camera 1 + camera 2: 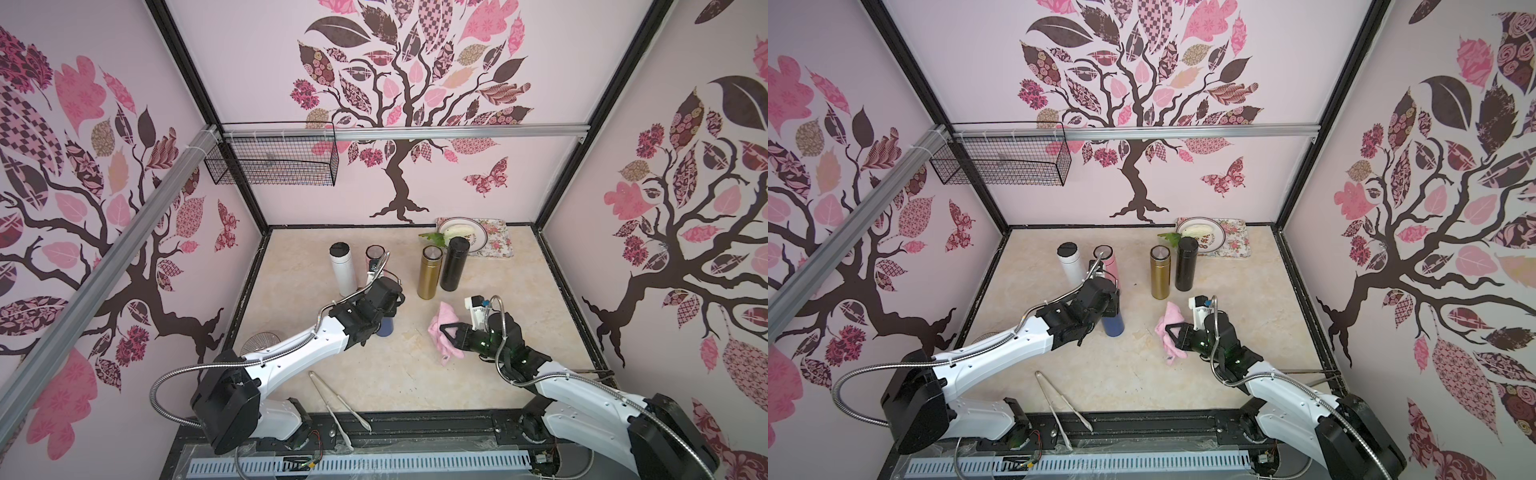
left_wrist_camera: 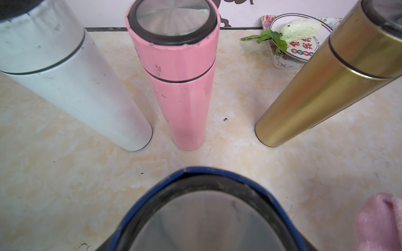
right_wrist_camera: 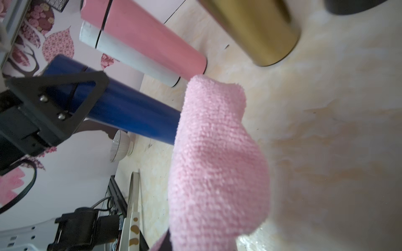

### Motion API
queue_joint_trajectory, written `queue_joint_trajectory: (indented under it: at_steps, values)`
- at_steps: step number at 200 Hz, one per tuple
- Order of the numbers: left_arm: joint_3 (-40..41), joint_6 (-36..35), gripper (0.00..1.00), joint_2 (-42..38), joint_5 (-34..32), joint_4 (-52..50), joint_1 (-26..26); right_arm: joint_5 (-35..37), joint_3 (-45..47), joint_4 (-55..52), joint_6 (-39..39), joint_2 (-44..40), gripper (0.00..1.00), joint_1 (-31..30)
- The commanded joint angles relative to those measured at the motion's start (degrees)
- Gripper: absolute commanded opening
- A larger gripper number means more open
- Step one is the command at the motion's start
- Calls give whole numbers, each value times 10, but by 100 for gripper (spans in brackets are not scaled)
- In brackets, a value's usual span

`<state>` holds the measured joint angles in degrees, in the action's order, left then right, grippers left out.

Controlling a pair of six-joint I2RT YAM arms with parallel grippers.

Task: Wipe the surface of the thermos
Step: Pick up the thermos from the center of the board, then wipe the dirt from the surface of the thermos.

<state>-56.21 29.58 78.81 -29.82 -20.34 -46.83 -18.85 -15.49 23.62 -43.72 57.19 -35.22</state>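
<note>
A blue thermos (image 1: 384, 329) (image 1: 1113, 325) stands upright left of the table's middle. My left gripper (image 1: 388, 306) (image 1: 1109, 305) is shut on its upper part. In the right wrist view one of its black fingers (image 3: 50, 110) lies across the blue body (image 3: 130, 110). The left wrist view shows part of the thermos's steel lid (image 2: 206, 219) at its bottom edge. To the right, apart from the thermos, my right gripper (image 1: 448, 331) (image 1: 1174, 331) is shut on a bunched pink cloth (image 1: 448, 351) (image 1: 1170, 322) (image 3: 217, 163) and holds it just above the table.
Behind the blue one stand a white thermos (image 1: 343, 272), a pink thermos (image 2: 182, 93), a gold thermos (image 1: 429, 274) and a black thermos (image 1: 455, 264). A plate on a floral tray (image 1: 496, 243) sits back right. Tongs (image 1: 337, 399) lie at the front, with a ribbed bowl (image 1: 262, 343) on the left.
</note>
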Motion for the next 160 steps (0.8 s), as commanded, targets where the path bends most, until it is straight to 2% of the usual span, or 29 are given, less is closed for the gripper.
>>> queue_joint_trajectory:
  at_steps: [1, 35, 63, 100, 130, 160]
  values:
    - [-7, 33, 0, -12, 70, -11, 0, -53, -21, 64, 26, 22, 0, -55]
    - [3, 86, 0, -34, 143, 20, -1, -57, -74, 152, 20, 116, 0, -130]
    - [3, 103, 0, -36, 148, 15, -10, -62, -136, 207, 14, 184, 0, -143]
    - [3, 108, 0, -48, 154, 12, -28, 34, -164, 196, 2, 239, 0, -144]
    - [1, 108, 0, -66, 152, 2, -29, 102, -123, 192, -40, 289, 0, -143]
    - [-4, 103, 0, -72, 163, -11, -30, 129, -93, 185, -58, 319, 0, -143]
